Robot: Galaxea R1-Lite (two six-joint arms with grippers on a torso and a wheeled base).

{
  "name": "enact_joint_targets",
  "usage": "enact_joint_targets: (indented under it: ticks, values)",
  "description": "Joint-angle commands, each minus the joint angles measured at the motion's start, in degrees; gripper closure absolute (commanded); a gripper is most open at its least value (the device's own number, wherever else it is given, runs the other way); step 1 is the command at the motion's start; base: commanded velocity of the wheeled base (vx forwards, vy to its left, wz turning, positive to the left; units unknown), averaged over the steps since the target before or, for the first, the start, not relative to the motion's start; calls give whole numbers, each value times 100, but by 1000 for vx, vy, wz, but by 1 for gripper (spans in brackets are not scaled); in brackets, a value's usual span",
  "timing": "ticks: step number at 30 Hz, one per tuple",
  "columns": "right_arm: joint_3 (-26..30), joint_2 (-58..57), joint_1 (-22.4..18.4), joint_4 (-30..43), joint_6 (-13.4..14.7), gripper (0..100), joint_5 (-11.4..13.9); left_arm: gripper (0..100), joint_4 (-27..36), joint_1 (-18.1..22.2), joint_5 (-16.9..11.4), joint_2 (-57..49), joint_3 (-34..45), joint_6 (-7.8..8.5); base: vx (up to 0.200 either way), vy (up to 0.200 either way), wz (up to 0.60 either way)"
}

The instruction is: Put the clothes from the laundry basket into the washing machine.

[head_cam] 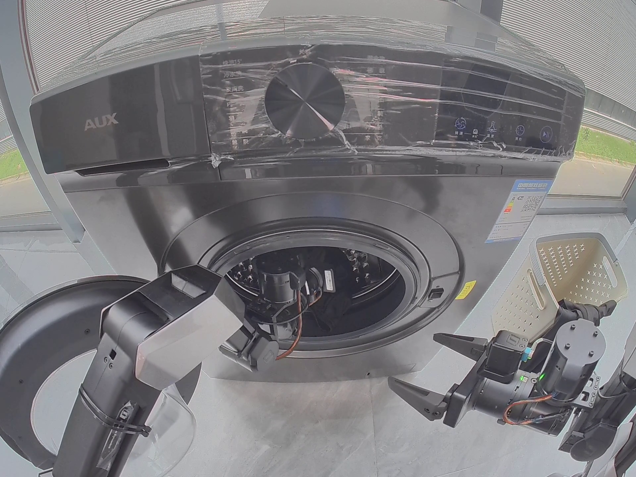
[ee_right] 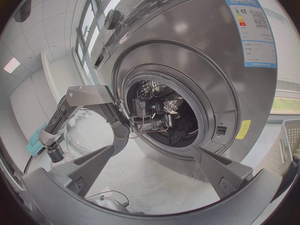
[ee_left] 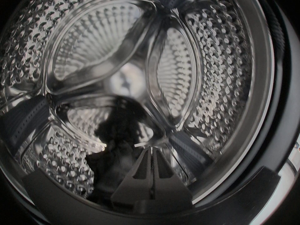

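Lying low in the drum (ee_left: 218,63) of the washing machine (head_cam: 371,187) is a dark garment (ee_left: 109,169), just beside the left gripper (ee_left: 153,169), whose fingers are pressed together. The right gripper (head_cam: 414,360) hangs wide open and empty outside, near the tilted laundry basket (head_cam: 583,266).

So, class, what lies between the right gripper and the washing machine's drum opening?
Nothing but bare grey floor: the right wrist view shows it stretching from the open right gripper to the washing machine.
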Motion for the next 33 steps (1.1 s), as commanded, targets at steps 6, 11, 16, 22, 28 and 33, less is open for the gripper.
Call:
enact_joint_targets:
  ticks: [6, 11, 16, 22, 28, 33]
  values:
    - [0, -16, 9, -32, 1, 0, 2, 100, -11, 203, 258, 382, -1016, 14, 0, 0, 0]
    - [0, 11, 9, -32, 1, 0, 2, 100, -11, 308, 373, 488, -1201, 93, 0, 0, 0]
    - [9, 37, 9, -32, 1, 0, 2, 100, -11, 291, 364, 444, -1007, 76, 0, 0, 0]
    - [9, 37, 0, -32, 1, 0, 2, 0, 51, 185, 355, 224, -533, 23, 0, 0, 0]
    - [0, 99, 18, -32, 1, 0, 2, 0, 191, 1, 100, -145, 434, -171, 0, 0, 0]
    - [9, 90, 26, -32, 1, 0, 2, 0, 218, -34, -128, -145, 856, -153, 0, 0, 0]
